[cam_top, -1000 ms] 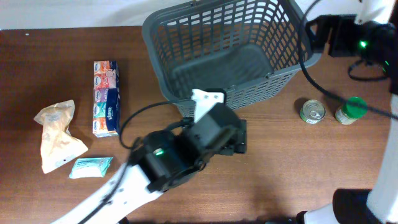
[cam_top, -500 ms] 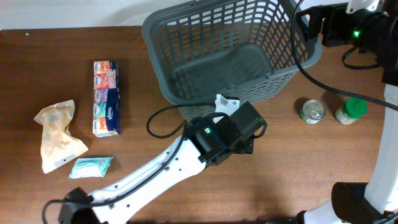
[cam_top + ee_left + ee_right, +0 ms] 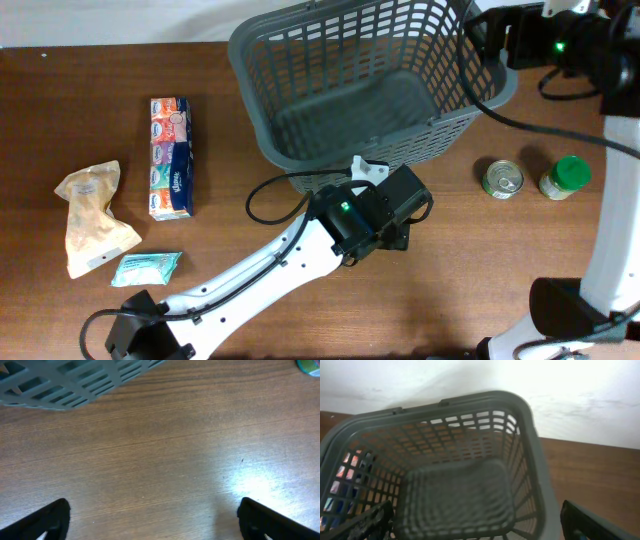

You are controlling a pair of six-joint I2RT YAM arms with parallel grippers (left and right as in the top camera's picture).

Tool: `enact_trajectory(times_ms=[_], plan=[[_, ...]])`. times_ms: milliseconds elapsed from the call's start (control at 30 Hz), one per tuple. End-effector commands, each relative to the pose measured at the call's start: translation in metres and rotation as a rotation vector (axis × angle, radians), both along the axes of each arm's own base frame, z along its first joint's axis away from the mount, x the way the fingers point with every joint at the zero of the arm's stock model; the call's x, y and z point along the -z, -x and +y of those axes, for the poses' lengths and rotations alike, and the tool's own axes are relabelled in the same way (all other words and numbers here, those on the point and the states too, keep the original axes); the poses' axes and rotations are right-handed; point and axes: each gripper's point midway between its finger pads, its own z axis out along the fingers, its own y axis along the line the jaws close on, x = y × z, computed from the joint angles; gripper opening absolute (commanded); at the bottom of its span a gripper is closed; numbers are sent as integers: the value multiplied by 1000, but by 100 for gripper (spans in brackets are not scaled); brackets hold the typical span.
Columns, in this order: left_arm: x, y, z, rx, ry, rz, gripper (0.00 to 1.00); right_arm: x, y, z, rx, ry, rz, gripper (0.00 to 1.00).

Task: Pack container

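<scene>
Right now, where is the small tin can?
In the overhead view the tin can stands at picture right, just below the right corner of the basket, with the green-lidded jar close on its right.

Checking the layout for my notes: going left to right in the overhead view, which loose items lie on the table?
Crumpled beige bag → multipack of tissues → tin can → green-lidded jar.
</scene>
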Motion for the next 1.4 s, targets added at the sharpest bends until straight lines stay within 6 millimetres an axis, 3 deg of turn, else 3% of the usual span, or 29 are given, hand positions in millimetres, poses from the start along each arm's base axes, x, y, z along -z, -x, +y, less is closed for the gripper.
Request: enact_trajectory(times_ms=[0,167,367,433,533,567,667,733,900,1000,1100,1233,1367], plan=[[-2,2,-4,60,-13,2,92,5,-4,11,-59,-32,10,99],[-12,3,-2,80,-24,0,89,8,-5,11,-65,-24,19,99],[-55,-5,-12,119,25,-68,94,15,-6,11,-73,-15,38,99],[-59,-7,-14,118,35,-76,100,19,-6,12,-76,-19,54,99],[-56,-6,-12,120,23,-66,100,28,-7,12,-76,-21,84,95],[-55,-5,-12,122,21,-65,95,32,-8,12,-76,-22,99,87],[-56,-6,-12,159,7,-77,31,35,-10,11,-75,-23,105,53],[-56,-6,-12,159,6,-76,4,36,-11,11,-75,-23,108,39],[-56,-8,-10,153,-5,-86,2,36,-13,11,-74,-22,105,4],[-58,-10,-9,147,-8,-102,2,37,-16,11,-73,-20,99,4],[-74,-18,-10,130,3,-153,2,51,-24,2,-31,11,126,4],[-109,-26,-17,165,44,-232,2,86,-36,-11,29,50,222,4],[-124,-38,-9,124,14,-311,2,114,-39,-21,83,84,309,4]])
